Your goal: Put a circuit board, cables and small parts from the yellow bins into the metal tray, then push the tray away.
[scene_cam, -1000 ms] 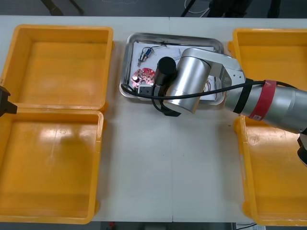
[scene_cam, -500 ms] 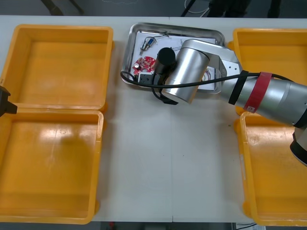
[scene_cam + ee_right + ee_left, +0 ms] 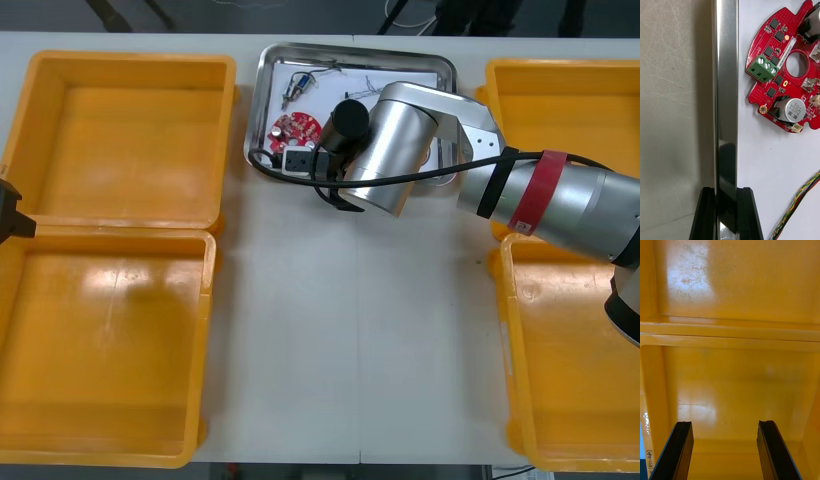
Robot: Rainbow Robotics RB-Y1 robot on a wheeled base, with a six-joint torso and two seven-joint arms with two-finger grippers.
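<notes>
**Inspector:** Yellow bins [image 3: 130, 60] sit nearest on the desk [image 3: 350, 330]. What is the left arm's status?

**Assessor:** The left end effector [image 3: 725, 423] hangs over the two left-hand bins. Its fingers are spread wide and hold nothing. It is idle and well apart from the work.

**Inspector:** And the working arm?

**Assessor:** The right end effector [image 3: 726, 191] pinches the near rim of the metal tray [image 3: 350, 50]. One finger is outside the wall and one inside. Just past the rim, on the white floor of the tray, lies the circuit board [image 3: 786, 75]. A red and yellow cable [image 3: 797, 202] lies near the inner finger.

**Inspector:** Which relation governs the next move?

**Assessor:** The tray lies straight beyond the right end effector, toward the desk's far edge and between the far bins. Its long axis runs side to side, across the line of push. The right arm is much the nearer. In my judgement loading is finished and the push is in hand. The grip sits near the middle of the tray's near rim, so the tray is unlikely to swing.

**Inspector:** What has changed from a second ago?

**Assessor:** The tray now stands farther off and slightly to the left, and the right arm has followed it. The left arm is unmoved.
</notes>
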